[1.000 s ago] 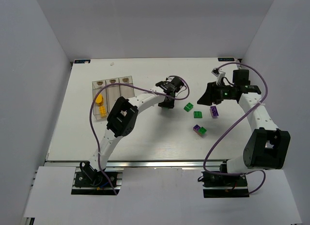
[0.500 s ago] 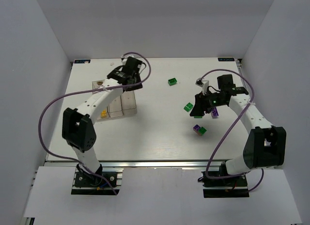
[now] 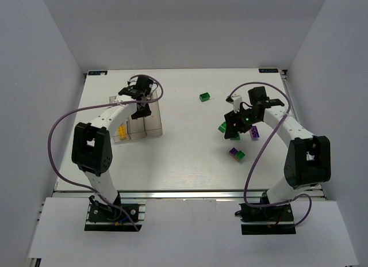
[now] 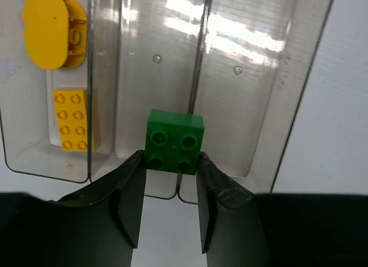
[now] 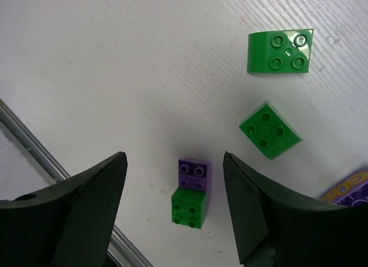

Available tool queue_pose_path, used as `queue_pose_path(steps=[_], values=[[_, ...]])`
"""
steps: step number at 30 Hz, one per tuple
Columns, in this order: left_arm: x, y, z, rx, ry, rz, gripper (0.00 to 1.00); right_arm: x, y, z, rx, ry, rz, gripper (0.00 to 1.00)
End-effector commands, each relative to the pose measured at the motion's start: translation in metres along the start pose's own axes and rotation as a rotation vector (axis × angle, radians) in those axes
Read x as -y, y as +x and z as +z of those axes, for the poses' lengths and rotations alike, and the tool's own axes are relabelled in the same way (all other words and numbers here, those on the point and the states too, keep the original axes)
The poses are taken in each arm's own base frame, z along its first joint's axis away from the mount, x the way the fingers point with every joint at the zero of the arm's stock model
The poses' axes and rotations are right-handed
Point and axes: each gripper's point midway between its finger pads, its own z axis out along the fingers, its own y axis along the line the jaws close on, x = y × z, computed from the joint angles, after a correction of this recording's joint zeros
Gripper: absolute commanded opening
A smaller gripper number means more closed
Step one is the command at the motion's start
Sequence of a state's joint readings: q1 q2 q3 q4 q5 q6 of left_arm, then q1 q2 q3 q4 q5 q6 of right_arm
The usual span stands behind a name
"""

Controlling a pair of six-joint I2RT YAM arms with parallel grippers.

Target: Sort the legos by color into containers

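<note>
At the left of the white tabletop [image 3: 172, 163] stands the clear plastic tray of three narrow bins [image 3: 153, 128] joined side by side. Its leftmost bin holds a yellow oval plastic piece [image 4: 49, 28] and, just beside it, a yellow eight-stud plastic brick [image 4: 72, 118].

The left pincer [image 4: 171, 159] is clamped on a green square four-stud plastic brick [image 4: 174, 141]. One finger [image 4: 129, 192] presses against each side of the brick, and its studs face the wrist camera. Seen from that wrist, the brick sits over the near end of the middle bin. Its right edge lines up with the wall shared with the right bin. Whether it touches the tray cannot be told.

Further right, toward the back of the tabletop, a lone green plastic brick [image 3: 204, 97] lies between the two arms, well apart from both.

On the right, the right pincer [image 5: 174, 157] hangs above the tabletop with its fingers [image 5: 92, 203] spread wide, gripping nothing. In its wrist view a purple four-stud brick joined to a green one [image 5: 191, 189] lies on the tabletop, roughly centred in the gap between the fingers and touching neither. Past the right-hand fingertip lies a second green square brick [image 5: 270, 130], turned on the diagonal. Beyond that is a green sloped brick [image 5: 280, 51] with four studs. A purple plastic piece [image 5: 348, 189], cut off by the frame edge, shows just beside the right-hand finger.
</note>
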State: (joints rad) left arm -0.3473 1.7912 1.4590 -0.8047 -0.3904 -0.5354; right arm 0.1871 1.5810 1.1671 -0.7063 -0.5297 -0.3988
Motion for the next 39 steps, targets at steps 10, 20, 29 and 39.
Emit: queue_pose_path(steps=[10,20,29,39], values=[[-0.029,-0.001,0.019,-0.023,-0.059,-0.022,0.55,0.024,-0.002,0.011,-0.05,0.133,-0.049,0.83],[-0.024,-0.016,-0.004,0.005,0.011,-0.055,0.77,0.058,0.011,0.028,-0.175,0.264,-0.148,0.86],[-0.024,-0.016,-0.067,0.091,0.191,-0.132,0.77,0.072,0.024,0.029,-0.261,0.215,-0.442,0.86],[-0.028,0.026,-0.117,0.131,0.39,-0.24,0.77,0.086,0.027,0.055,-0.347,0.115,-0.579,0.59]])
